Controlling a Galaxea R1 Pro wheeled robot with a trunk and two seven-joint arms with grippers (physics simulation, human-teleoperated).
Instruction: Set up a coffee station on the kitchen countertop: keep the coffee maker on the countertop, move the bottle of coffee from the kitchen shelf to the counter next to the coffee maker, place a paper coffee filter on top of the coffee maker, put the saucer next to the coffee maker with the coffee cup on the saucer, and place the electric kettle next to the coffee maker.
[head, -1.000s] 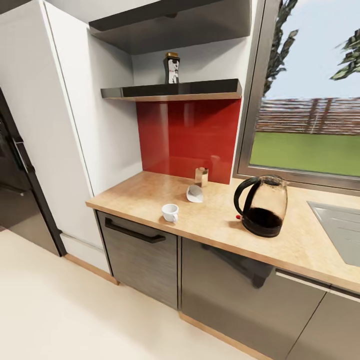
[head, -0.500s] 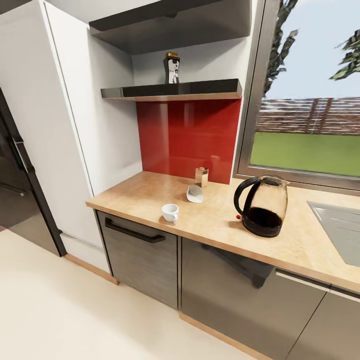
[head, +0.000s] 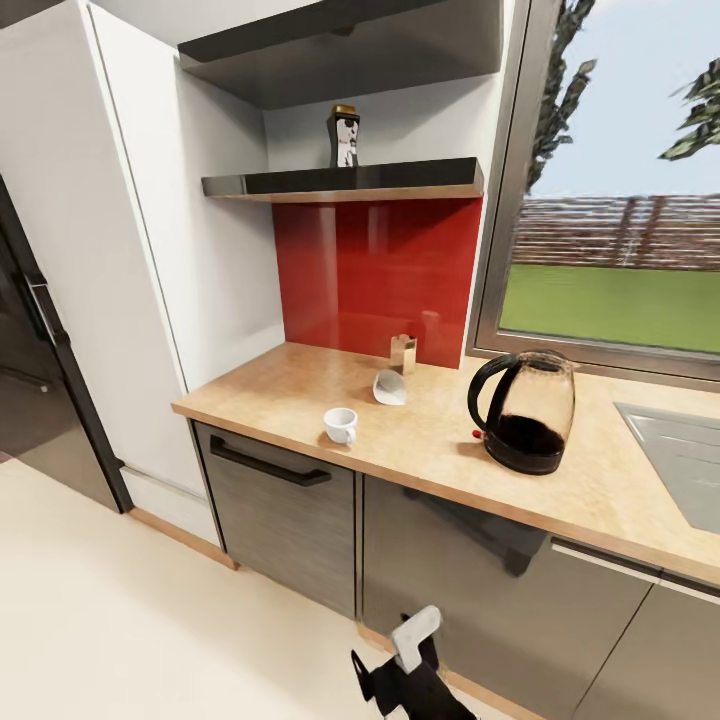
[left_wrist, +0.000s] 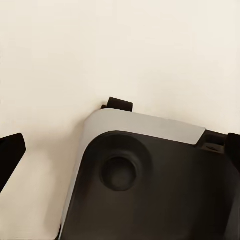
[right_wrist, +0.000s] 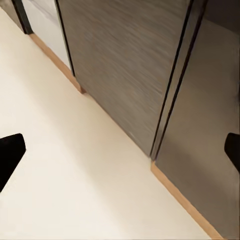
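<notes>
On the desk (head: 290, 385) by the red back wall (head: 375, 275), the cup and kettle stand well apart. The cup (head: 340, 424) sits near the front edge, with bare top all around it. Behind it, closer to the wall, lies a small white thing (head: 389, 387); I cannot tell if it is the saucer or the filter. Just behind that, almost at the wall, stands the small metal coffee maker. The kettle (head: 526, 412) stands upright further along, between the cup and the sink (head: 680, 455), a little back from the front edge. The left end of the desk is bare wood up to its corner.

Up on the shelf (head: 345, 181) stands the bottle (head: 343, 136), close to the shelf's front edge, with free room on both sides.

Low in the head view, a grey and black arm part (head: 410, 665) pokes up in front of the cupboard doors (head: 285, 505), over open pale floor (head: 150, 630).

The left wrist view shows the robot's own base (left_wrist: 145, 175) on the floor, with black tips at both side edges, so the left jaws are wide. The right wrist view shows the floor and cupboard fronts, with its tips just as far apart, so the right jaws are wide too. Neither holds anything.
</notes>
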